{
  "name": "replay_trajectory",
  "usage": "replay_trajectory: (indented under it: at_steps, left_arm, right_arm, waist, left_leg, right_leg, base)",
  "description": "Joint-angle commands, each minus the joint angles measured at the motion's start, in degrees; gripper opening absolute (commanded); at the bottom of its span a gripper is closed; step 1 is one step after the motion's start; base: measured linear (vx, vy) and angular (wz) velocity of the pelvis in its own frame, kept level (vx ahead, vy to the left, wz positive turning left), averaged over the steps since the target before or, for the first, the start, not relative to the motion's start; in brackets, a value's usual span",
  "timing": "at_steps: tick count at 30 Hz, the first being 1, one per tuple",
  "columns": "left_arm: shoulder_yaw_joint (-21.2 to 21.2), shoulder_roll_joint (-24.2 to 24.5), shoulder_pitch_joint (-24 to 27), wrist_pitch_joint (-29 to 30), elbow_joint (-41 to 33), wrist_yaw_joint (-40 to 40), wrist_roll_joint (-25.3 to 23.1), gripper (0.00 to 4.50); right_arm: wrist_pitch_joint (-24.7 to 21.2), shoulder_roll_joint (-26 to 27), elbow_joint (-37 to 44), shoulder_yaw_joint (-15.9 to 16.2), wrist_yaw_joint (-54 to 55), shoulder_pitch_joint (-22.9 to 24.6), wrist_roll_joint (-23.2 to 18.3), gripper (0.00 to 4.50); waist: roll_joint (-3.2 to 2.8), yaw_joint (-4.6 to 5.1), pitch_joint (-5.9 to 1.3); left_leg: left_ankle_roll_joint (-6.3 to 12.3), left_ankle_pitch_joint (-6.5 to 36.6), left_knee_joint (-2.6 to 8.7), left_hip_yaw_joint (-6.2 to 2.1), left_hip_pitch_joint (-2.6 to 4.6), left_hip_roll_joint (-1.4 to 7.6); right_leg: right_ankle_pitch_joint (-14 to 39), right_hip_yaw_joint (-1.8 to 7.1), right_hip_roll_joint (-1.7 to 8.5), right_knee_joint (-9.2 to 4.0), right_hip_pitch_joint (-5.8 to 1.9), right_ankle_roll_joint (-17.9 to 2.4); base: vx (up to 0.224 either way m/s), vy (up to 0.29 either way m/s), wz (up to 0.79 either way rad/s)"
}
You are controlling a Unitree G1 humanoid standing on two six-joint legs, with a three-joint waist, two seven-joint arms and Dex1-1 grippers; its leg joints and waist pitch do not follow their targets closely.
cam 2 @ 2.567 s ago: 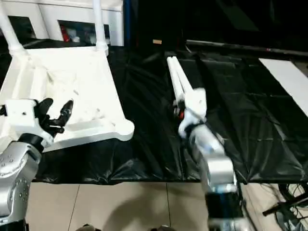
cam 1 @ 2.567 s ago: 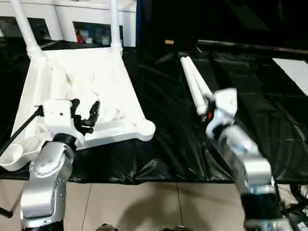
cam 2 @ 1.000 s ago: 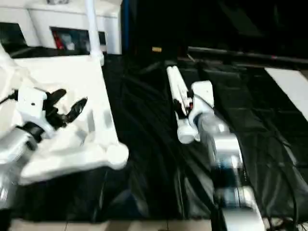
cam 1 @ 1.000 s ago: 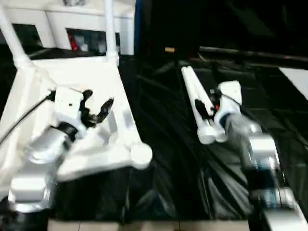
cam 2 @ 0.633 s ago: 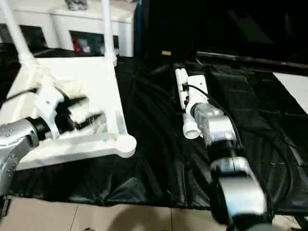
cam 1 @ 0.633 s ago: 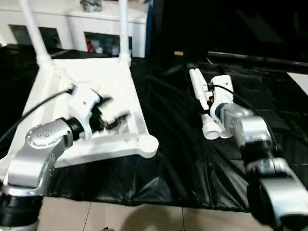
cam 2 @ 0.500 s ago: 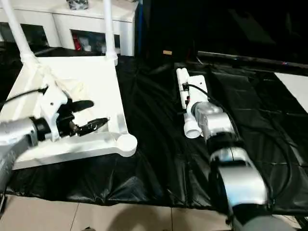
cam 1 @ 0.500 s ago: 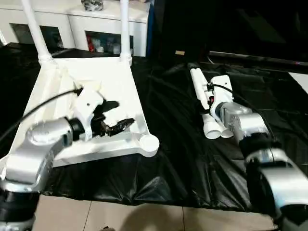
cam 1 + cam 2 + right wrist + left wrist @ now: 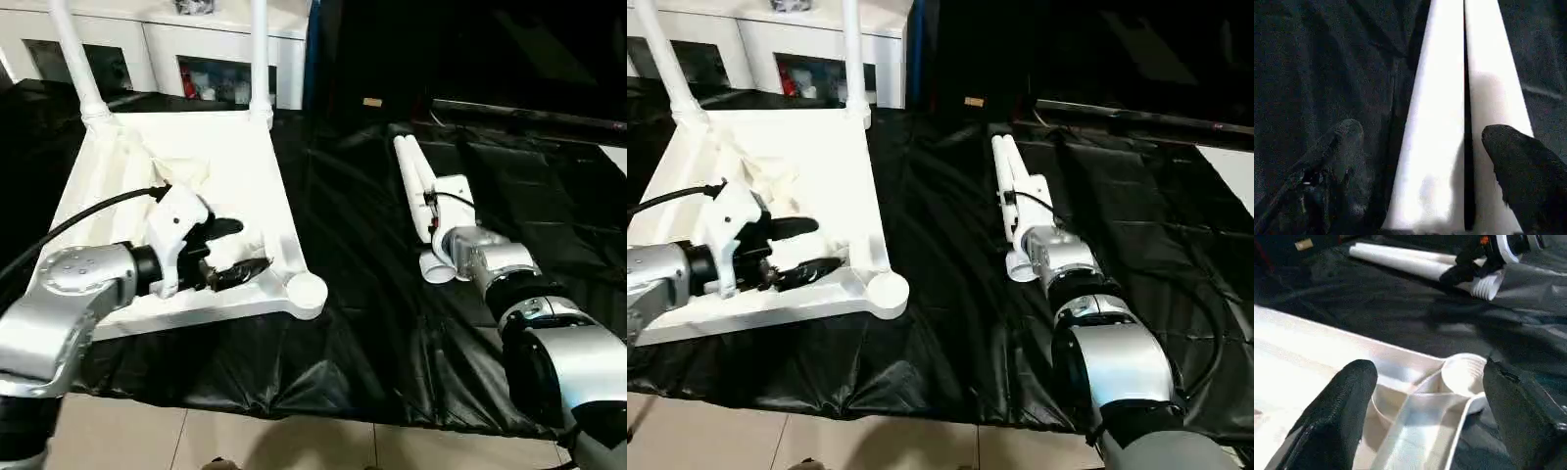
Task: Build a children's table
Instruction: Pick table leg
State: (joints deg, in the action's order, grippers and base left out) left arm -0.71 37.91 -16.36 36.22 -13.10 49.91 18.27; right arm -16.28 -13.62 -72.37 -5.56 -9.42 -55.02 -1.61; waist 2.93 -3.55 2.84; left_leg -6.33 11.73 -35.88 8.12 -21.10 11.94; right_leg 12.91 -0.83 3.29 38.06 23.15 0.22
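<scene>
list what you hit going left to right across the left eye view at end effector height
left end effector → empty corner socket of the table top → black cover → two loose legs → right end effector

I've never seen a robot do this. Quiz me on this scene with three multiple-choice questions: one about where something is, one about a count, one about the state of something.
1. Where do the two loose legs lie?
A. On the black cover, on the robot's right of the table top
B. On top of the table top
C. On the floor

2. How many legs already stand in the table top?
A. None
B. Two
C. Four

3. How is the left gripper?
A. Shut on a leg
B. Open above the table top's near corner
C. Shut on a cable

Answers:
1 A, both lie side by side on the black cover, under the right gripper.
2 B, two upright legs rise from the far corners.
3 B, the left wrist view shows its fingers apart, the corner socket between them.
</scene>
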Motion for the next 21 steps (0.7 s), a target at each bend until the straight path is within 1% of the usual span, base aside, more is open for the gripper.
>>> replay_trajectory:
  at_steps: [1,4,6,7,8,9,10,11,12,13,14,15,17,18,19,21]
  left_arm:
    - [-0.02,0.85,-0.36,0.62,-1.36,0.71,0.21,3.94]
    - [0.05,1.21,-0.93,0.74,-1.09,0.84,0.34,3.94]
    - [0.2,1.65,-1.52,0.84,-0.73,1.17,0.52,3.94]
    - [0.2,1.65,-1.52,0.84,-0.73,1.17,0.52,3.94]
    - [0.21,2.14,-2.05,0.75,-0.29,1.5,0.56,3.94]
    - [0.24,2.33,-2.23,0.79,-0.19,1.63,0.68,3.99]
    - [0.24,2.33,-2.23,0.79,-0.19,1.63,0.68,4.02]
    - [0.25,2.59,-2.36,0.87,-0.23,1.87,0.8,4.02]
    - [0.23,3.04,-2.39,1.0,-0.43,2.2,0.9,4.02]
    - [0.23,3.04,-2.39,1.0,-0.43,2.2,0.9,4.02]
    - [0.21,3.5,-2.38,1.17,-0.64,2.59,1.05,4.02]
    - [0.34,4.03,-2.11,1.47,-1.2,3.03,1.35,4.02]
    - [0.38,4.43,-1.95,1.72,-1.45,3.5,1.64,4.02]
    - [0.43,5.31,-1.43,2.08,-2.02,4.29,1.95,4.02]
    - [0.43,5.5,-1.32,2.16,-2.14,4.46,2.0,4.02]
    - [0.61,6.42,-0.65,2.68,-2.89,5.1,2.37,4.02]
  right_arm:
    - [-1.36,-0.08,-1.03,-1.86,-0.99,-1.79,-1.2,4.44]
    - [-2.36,-0.29,-1.89,-2.68,-1.26,-2.6,-2.08,4.44]
    - [-3.47,-0.72,-2.68,-3.89,-2.12,-3.83,-3.27,4.44]
    - [-3.47,-0.72,-2.68,-3.89,-2.12,-3.83,-3.27,4.44]
    - [-4.48,-1.1,-3.41,-5.08,-3.25,-5.02,-4.29,4.44]
    - [-5.22,-1.3,-3.71,-5.41,-3.54,-5.49,-4.49,4.26]
    - [-5.22,-1.3,-3.71,-5.41,-3.54,-5.49,-4.49,4.15]
    - [-5.99,-1.54,-3.95,-5.61,-3.86,-5.91,-4.58,4.15]
    - [-6.86,-1.86,-4.28,-5.77,-3.66,-6.31,-4.36,4.04]
    - [-6.86,-1.86,-4.28,-5.77,-3.66,-6.31,-4.36,4.04]
    - [-7.57,-2.18,-4.58,-5.65,-3.43,-6.61,-3.86,4.04]
    - [-8.02,-2.5,-4.8,-5.74,-2.85,-6.83,-3.61,4.04]
    - [-8.08,-2.75,-4.97,-5.7,-2.27,-6.94,-3.24,4.04]
    - [-8.38,-3.0,-5.16,-5.53,-1.77,-6.92,-2.79,4.04]
    - [-8.42,-3.04,-5.2,-5.5,-1.67,-6.9,-2.73,4.04]
    - [-8.93,-3.2,-5.45,-5.48,-1.4,-6.77,-2.41,4.04]
  waist:
    - [-1.29,-0.23,-3.65]
    - [-1.39,-0.31,-3.69]
    - [-1.42,-0.37,-3.74]
    - [-1.4,-0.3,-3.76]
    - [-1.36,-0.33,-3.69]
    - [-1.33,-0.38,-3.69]
    - [-1.38,-0.4,-3.67]
    - [-1.22,-0.45,-3.61]
    - [-1.08,-0.49,-3.65]
    - [-1.17,-0.51,-3.62]
    - [-1.05,-0.54,-3.57]
    - [-0.5,-0.55,-3.58]
    - [-0.9,-0.72,-3.53]
    - [-0.7,-0.8,-3.53]
    - [-0.36,-0.86,-3.5]
    - [-0.61,-1.11,-3.47]
  left_leg:
    - [-2.49,6.73,4.32,1.35,0.27,-0.2]
    - [-2.24,6.46,4.33,1.29,0.28,-0.19]
    - [-2.11,5.82,4.3,1.31,0.25,-0.2]
    - [-2.05,5.94,4.28,1.33,0.26,-0.22]
    - [-2.0,6.18,4.34,1.31,0.2,-0.23]
    - [-1.97,6.37,4.34,1.3,0.21,-0.22]
    - [-2.02,6.34,4.36,1.28,0.2,-0.2]
    - [-2.09,6.46,4.4,1.3,0.21,-0.16]
    - [-2.12,6.26,4.38,1.32,0.21,-0.18]
    - [-2.14,6.08,4.39,1.31,0.21,-0.19]
    - [-2.29,6.08,4.41,1.35,0.15,-0.18]
    - [-2.21,5.96,4.44,1.4,0.11,-0.18]
    - [-2.42,6.11,4.44,1.37,0.13,-0.21]
    - [-2.4,5.91,4.45,1.41,0.17,-0.17]
    - [-2.34,5.71,4.48,1.43,0.09,-0.16]
    - [-2.61,5.36,4.5,1.39,0.1,-0.15]
  right_leg:
    - [-1.66,1.15,2.44,-3.55,-3.04,-13.33]
    - [-2.65,1.13,2.45,-3.46,-3.08,-13.63]
    - [-3.85,1.12,2.42,-3.39,-3.1,-13.93]
    - [-3.89,1.11,2.37,-3.35,-3.09,-14.04]
    - [-3.55,1.07,2.38,-3.43,-3.1,-14.24]
    - [-3.23,1.1,2.41,-3.43,-3.15,-14.23]
    - [-3.13,1.08,2.43,-3.42,-3.13,-14.27]
    - [-2.71,1.07,2.46,-3.5,-3.1,-14.24]
    - [-2.65,1.08,2.48,-3.49,-3.12,-14.29]
    - [-2.51,1.09,2.5,-3.46,-3.06,-14.35]
    - [-2.12,1.11,2.55,-3.53,-3.08,-14.26]
    - [-1.82,1.08,2.53,-3.59,-3.14,-14.19]
    - [-0.99,1.14,2.6,-3.59,-3.0,-13.82]
    - [-1.15,1.14,2.57,-3.6,-3.0,-13.67]
    - [-1.12,1.14,2.6,-3.62,-3.06,-13.59]
    - [-1.21,1.12,2.62,-3.48,-2.95,-13.31]
  base:
    - [0.0,0.0,0.0]
    - [0.0,0.0,0.0]
    - [0.0,0.0,0.0]
    - [0.0,0.0,0.0]
    - [0.0,0.0,0.0]
    - [0.0,0.0,0.0]
    - [0.0,0.0,0.0]
    - [0.0,0.0,0.0]
    - [0.0,0.0,0.0]
    - [0.0,0.0,0.0]
    - [0.0,0.0,0.0]
    - [0.0,0.0,0.0]
    - [0.0,0.0,0.0]
    - [0.0,0.0,0.0]
    - [0.0,0.0,0.0]
    - [0.0,0.0,0.0]
